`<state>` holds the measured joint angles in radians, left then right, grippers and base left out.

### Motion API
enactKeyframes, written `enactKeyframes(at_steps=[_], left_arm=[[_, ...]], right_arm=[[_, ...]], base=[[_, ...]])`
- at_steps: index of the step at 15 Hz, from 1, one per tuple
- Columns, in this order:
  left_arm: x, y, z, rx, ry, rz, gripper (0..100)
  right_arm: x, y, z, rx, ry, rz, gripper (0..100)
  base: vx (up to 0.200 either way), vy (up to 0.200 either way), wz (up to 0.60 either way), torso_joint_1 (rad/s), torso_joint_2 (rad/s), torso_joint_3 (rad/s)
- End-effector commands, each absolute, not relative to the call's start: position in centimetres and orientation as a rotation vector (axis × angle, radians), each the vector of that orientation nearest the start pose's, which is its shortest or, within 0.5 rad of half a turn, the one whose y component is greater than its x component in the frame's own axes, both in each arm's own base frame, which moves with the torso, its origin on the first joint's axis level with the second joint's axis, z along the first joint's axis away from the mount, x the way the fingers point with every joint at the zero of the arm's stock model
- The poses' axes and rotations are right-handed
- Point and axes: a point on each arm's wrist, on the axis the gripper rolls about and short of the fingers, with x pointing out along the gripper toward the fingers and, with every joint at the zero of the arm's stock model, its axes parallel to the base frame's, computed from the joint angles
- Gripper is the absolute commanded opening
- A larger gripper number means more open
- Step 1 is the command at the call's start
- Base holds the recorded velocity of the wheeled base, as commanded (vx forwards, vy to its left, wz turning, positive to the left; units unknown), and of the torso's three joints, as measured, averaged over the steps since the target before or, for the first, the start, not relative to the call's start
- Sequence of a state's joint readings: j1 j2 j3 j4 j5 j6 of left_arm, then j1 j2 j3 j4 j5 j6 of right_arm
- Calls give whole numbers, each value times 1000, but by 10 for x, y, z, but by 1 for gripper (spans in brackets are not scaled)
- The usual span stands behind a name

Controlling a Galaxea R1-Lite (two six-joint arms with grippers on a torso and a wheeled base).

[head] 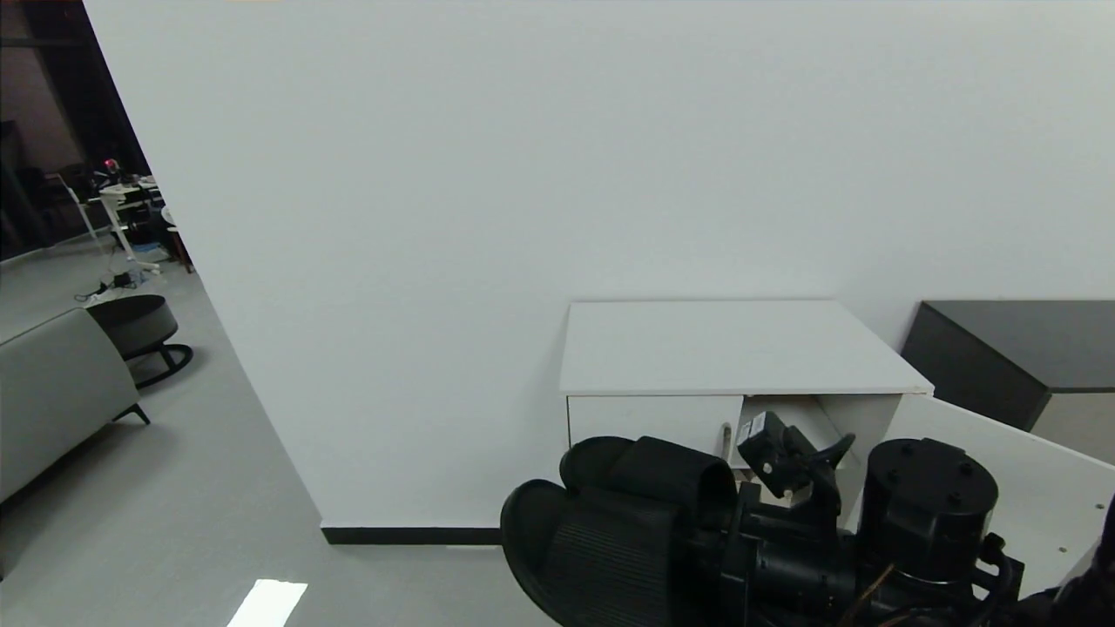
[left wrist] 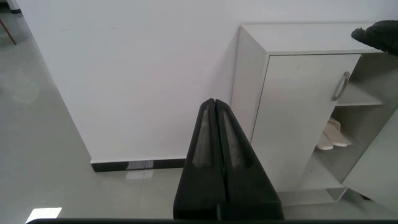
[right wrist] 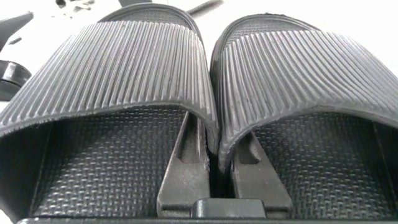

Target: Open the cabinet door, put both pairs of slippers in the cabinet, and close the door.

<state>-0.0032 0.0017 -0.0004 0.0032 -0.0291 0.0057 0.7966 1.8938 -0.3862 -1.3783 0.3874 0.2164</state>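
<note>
A pair of black ribbed slippers point(right wrist: 149, 74) is pinched side by side in my right gripper point(right wrist: 214, 149), one finger inside each slipper, shut on their inner walls. In the head view the black slippers point(head: 610, 522) hang low in front of the white cabinet point(head: 732, 348). The cabinet's right door point(head: 1002, 470) stands swung open, and its left door point(left wrist: 298, 118) with a metal handle point(left wrist: 340, 86) is closed. A white pair of slippers point(left wrist: 333, 134) lies on a shelf inside the open half. My left gripper point(left wrist: 214, 106) is shut and empty, low and to the left of the cabinet point(left wrist: 255, 93).
A dark low cabinet point(head: 1019, 348) stands to the right of the white one. The white wall point(head: 523, 174) runs behind the white cabinet and ends at a corner on the left. A grey sofa point(head: 52, 392) and a round black stool point(head: 135, 326) stand on open floor far left.
</note>
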Motion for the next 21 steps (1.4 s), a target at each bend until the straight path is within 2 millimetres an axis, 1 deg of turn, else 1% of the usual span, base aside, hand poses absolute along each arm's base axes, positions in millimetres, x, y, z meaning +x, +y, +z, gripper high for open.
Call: enactKeyframes(at_steps=[1,4,7,8,12,16,19,21], left_arm=[[-23,-1,75,6,5,-32,0],[-23,0,75,11,4,-25,0],[-23,0,75,9,4,-25,0],[-23,0,75,9,4,-25,0],[-23,0,75,8,5,-25,0],[-23,0,75,6,5,-25,0],[-23,0,75,6,5,-25,0],[-23,0,75,6,5,-25,0]], right_arm=[[188,206,96,158,291,1175,0],[190,207,93,153,300,1173,0],[186,203,77,157,264,1206,0],[186,201,72,144,285,1222,0],[183,196,69,131,307,1254,0],[182,184,64,96,323,1314,0],[174,177,59,46,334,1322,0],[174,176,58,42,336,1324,0]], base=[[0,0,0,0,0,0],[0,-200,0,4,4,1],[0,-200,0,2,2,4],[0,-200,0,7,2,7],[0,-200,0,6,2,-2],[0,-200,0,4,0,-1],[0,-200,0,4,2,2],[0,-200,0,2,0,5]])
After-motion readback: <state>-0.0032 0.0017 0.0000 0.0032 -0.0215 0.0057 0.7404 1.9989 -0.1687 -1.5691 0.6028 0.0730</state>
